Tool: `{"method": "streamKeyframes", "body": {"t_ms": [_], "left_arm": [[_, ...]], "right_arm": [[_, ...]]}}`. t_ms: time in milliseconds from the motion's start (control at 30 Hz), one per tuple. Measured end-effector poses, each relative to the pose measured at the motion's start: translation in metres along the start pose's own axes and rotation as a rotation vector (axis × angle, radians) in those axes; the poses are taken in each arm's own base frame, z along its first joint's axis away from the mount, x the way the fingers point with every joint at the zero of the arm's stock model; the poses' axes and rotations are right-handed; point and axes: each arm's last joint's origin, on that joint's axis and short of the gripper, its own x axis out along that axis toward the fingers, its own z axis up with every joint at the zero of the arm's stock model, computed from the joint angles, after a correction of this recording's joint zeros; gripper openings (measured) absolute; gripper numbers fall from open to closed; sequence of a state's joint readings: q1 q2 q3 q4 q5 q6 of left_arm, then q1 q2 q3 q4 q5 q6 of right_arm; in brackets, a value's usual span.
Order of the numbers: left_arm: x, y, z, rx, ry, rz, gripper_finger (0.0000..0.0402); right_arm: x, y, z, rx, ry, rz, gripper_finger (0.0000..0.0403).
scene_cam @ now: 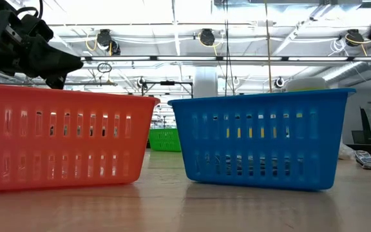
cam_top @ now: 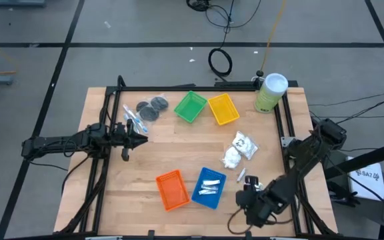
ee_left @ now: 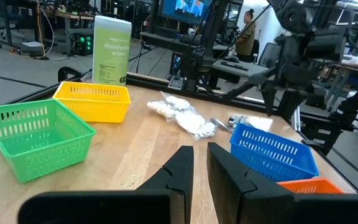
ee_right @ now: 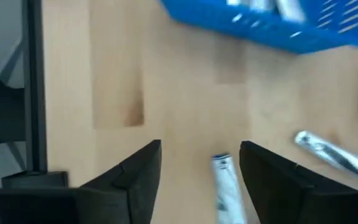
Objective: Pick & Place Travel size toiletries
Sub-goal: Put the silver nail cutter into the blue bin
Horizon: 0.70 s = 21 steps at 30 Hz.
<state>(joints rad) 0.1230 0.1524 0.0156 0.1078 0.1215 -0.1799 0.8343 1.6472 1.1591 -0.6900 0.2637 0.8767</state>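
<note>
My right gripper (ee_right: 199,171) hung released over the wooden desk (ee_right: 185,93), a foil tube (ee_right: 227,186) below its fingers; ceiling lights beyond.

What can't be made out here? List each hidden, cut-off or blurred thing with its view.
- Blue tray contents: low view, hidden by its wall.
- Orange tray contents: low view, wall hides them.
- Silver foil tube: right wrist view, blurred, cut off by the edge.
- Canister print: high view, mostly too small.
</note>
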Motion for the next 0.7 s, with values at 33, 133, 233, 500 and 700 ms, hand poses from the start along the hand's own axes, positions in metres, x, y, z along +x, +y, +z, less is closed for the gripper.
{"method": "streamKeyframes", "body": {"t_ms": [33, 133, 233, 500, 700], "left_arm": [[0.0, 0.0, 0.0, 0.0, 0.0, 0.0, 0.0044], [0.0, 0.0, 0.0, 0.0, 0.001, 0.0, 0.0044], [0.0, 0.0, 0.0, 0.0, 0.0, 0.0, 0.0044], [0.0, 0.0, 0.0, 0.0, -0.001, 0.0, 0.0044], [0.0, 0.0, 0.0, 0.0, 0.0, 0.0, 0.0044]], "right_arm": [[0.003, 0.0, -0.005, -0.01, 0.007, -0.007, 0.0209], [0.013, -0.003, -0.016, -0.039, 0.005, -0.055, 0.0209], [0.023, -0.01, -0.025, -0.048, 0.012, -0.084, 0.0207], [0.05, -0.024, -0.047, -0.026, 0.007, -0.007, 0.0205], [0.054, -0.027, -0.052, -0.003, 0.034, 0.03, 0.0196]]}}
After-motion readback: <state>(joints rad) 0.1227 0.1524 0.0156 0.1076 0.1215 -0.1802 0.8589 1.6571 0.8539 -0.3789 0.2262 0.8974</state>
